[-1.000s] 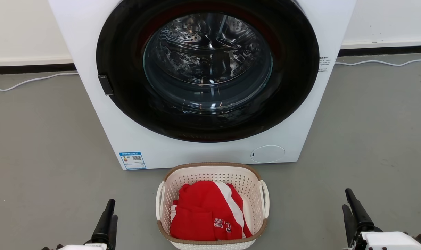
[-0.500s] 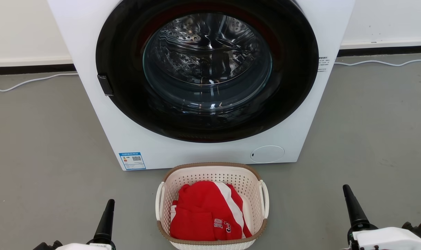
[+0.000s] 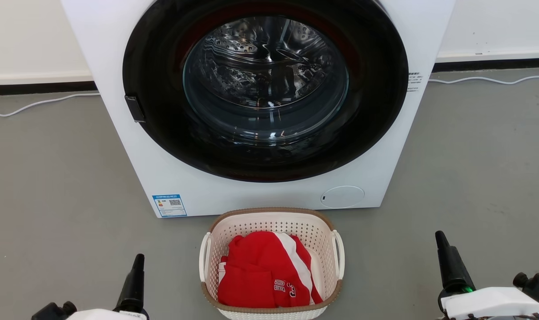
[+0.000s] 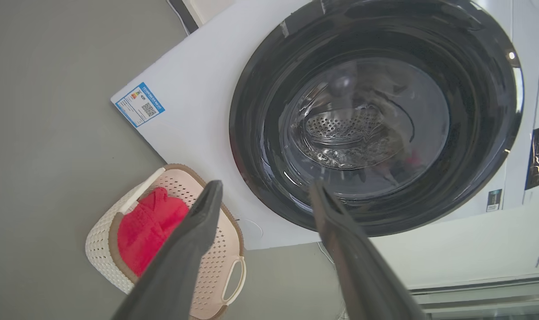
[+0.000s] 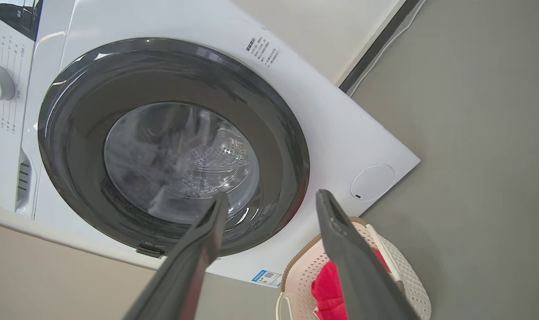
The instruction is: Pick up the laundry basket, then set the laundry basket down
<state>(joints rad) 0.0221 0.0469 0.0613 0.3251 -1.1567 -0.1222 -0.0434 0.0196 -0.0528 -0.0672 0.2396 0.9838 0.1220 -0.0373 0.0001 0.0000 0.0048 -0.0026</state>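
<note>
1. Left gripper (image 4: 265, 186) and right gripper (image 5: 271, 198) hang released, jaws spread, empty.
2. Laundry basket (image 3: 269, 222) sits between them, apart from both; I judge pickup not yet begun.
3. Next I'd bring each inward to clasp the basket's sides.

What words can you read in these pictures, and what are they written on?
"Hisense": on the control panel of the big white front-loading washing machine.
"BU", rest folded away: white letters on the red cloth garment in the cream perforated plastic laundry basket.
Blue rectangular sticker, black side print, panel markings: too small to read.
</note>
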